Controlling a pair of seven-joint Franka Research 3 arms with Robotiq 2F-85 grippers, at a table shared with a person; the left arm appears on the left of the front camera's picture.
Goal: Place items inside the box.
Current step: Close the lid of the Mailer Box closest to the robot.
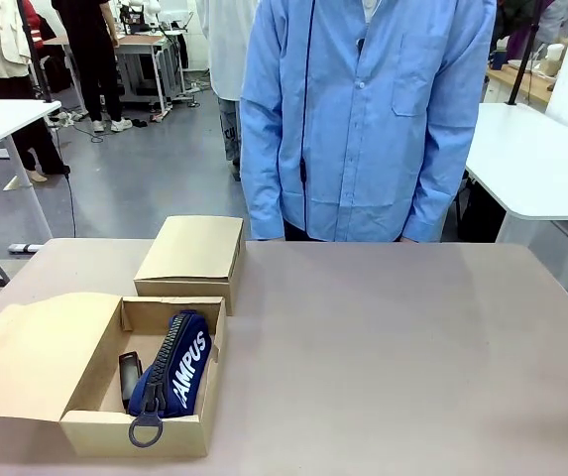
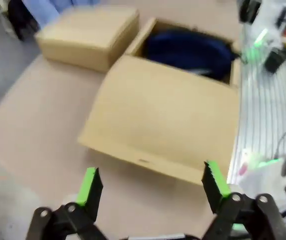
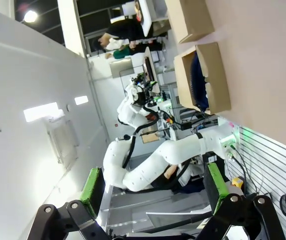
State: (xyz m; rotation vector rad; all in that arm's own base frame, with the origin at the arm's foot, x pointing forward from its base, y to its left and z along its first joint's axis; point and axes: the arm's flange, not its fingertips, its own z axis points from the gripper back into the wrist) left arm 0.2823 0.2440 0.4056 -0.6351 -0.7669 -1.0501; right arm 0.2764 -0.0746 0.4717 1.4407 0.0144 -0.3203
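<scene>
— While the person (image 1: 363, 119) in the blue shirt stands at the far side of the table (image 1: 393, 357), what lies on it?

— An open cardboard box (image 1: 135, 431) sits at the near left, its lid flap (image 1: 26, 357) folded out to the left. A second, closed box (image 1: 192, 253) stands just beyond it, touching its far edge.

— And inside the open one?

— The larger navy zip pouch with white lettering (image 1: 179, 362) lies lengthwise, its ring pull hanging over the near wall. A small black item (image 1: 129, 372) rests just left of it; which one cannot be told.

— The grippers?

— The left gripper (image 2: 152, 182) hovers off the flap's outer edge, fingers spread, empty. The right gripper (image 3: 155, 185) also gapes wide, holding nothing, well apart from the box.
</scene>
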